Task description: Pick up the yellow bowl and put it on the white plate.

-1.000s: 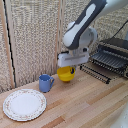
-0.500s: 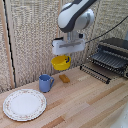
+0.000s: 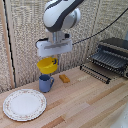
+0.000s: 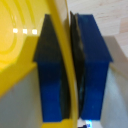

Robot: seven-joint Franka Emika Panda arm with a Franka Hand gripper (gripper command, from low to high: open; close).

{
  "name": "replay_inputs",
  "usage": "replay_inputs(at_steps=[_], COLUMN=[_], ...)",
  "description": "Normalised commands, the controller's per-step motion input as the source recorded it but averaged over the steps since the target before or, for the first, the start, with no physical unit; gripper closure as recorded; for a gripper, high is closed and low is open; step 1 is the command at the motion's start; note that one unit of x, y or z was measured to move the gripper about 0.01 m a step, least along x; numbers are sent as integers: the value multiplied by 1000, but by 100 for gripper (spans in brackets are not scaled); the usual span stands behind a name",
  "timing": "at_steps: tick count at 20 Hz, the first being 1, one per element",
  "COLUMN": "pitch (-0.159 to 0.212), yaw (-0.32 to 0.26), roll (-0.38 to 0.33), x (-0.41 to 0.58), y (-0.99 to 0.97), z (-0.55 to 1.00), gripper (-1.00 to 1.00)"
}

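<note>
My gripper (image 3: 51, 57) is shut on the rim of the yellow bowl (image 3: 46, 64) and holds it in the air, just above the blue mug (image 3: 46, 83). In the wrist view the dark-blue fingers (image 4: 95, 65) pinch the bowl's thin yellow wall (image 4: 67, 60) between them, with the bowl's inside (image 4: 20, 40) to one side. The white plate (image 3: 24, 104) with a faint floral rim lies on the wooden table at the exterior view's lower left, below and to the left of the bowl.
A small orange block (image 3: 64, 78) lies on the table right of the mug. A black toaster oven on a wire rack (image 3: 109, 59) stands at the exterior view's right. A woven screen stands behind the table.
The gripper has lifted the yellow bowl higher and carried it toward the exterior view's left, from beside the rack to above the blue mug.
</note>
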Motion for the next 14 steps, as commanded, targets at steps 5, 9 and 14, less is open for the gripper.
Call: replay_inputs(at_steps=[5, 9, 14], pitch=[2, 0, 0], yaw=[0, 0, 19], roll=[-89, -115, -75], x=[212, 213, 124], y=[905, 880, 510], z=[-263, -457, -487], gripper=[100, 100, 100])
